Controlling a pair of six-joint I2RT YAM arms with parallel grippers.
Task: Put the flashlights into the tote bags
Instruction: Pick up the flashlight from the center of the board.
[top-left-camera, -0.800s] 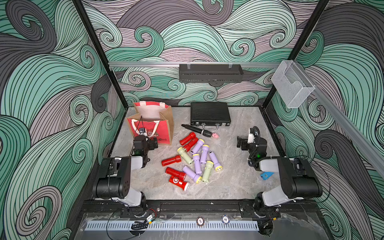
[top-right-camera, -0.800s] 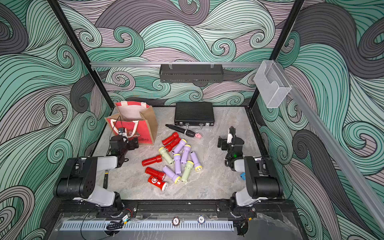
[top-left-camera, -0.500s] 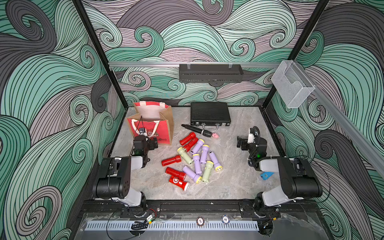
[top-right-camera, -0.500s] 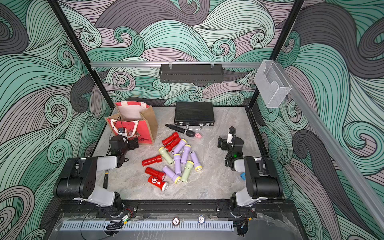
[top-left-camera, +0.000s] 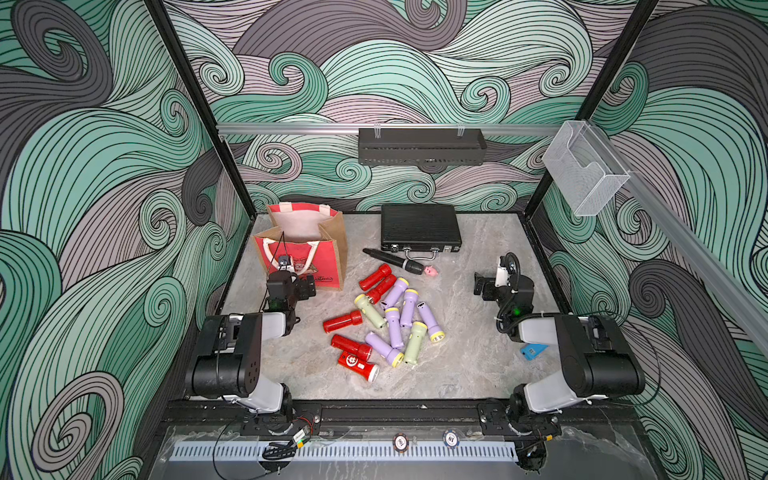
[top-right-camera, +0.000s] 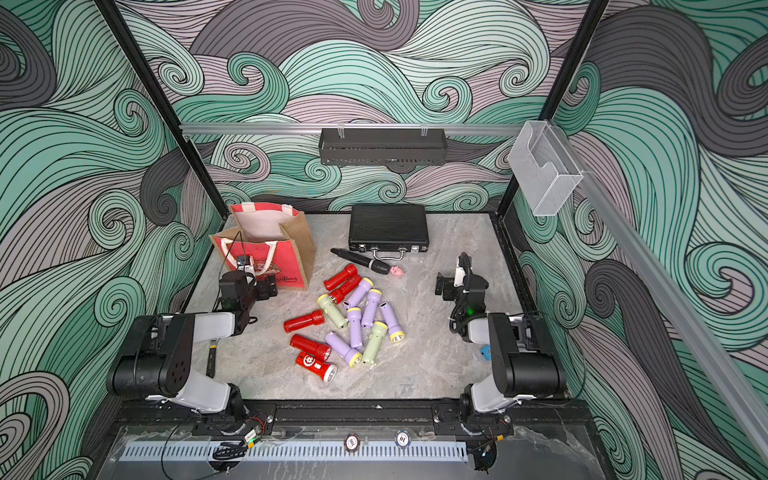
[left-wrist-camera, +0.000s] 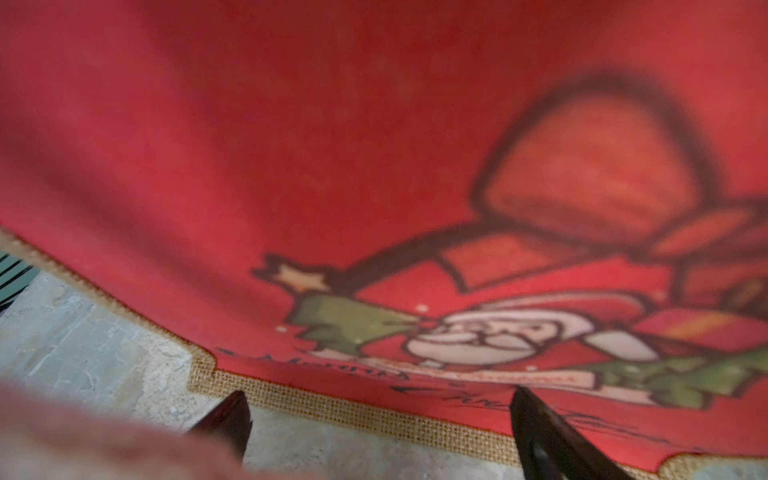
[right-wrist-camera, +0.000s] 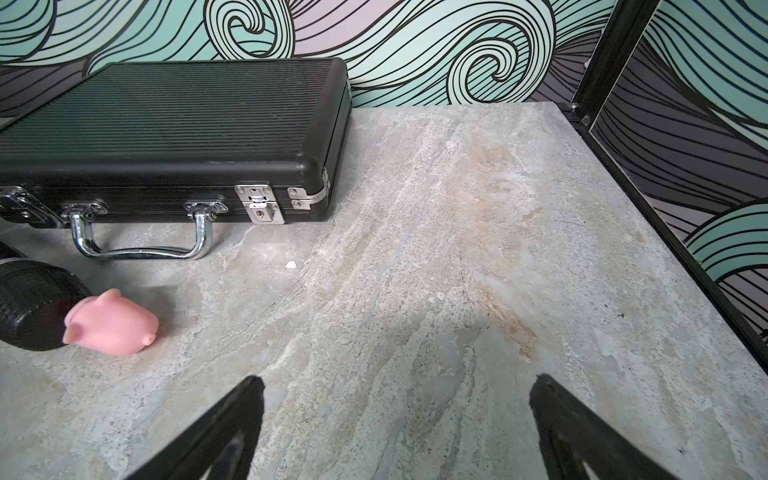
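Flashlights (top-left-camera: 392, 328) lie heaped mid-table near the tote bag (top-left-camera: 309, 259). My left claw (left-wrist-camera: 380, 409), facing the bag, and right claw (right-wrist-camera: 397, 388) are spread, empty. I'd pinch 1 outlying red one across its barrel.

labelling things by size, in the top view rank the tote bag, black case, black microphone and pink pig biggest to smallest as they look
1. tote bag, largest, though it stands tall and so nearer the camera
2. black case
3. microphone
4. pink pig, smallest by far
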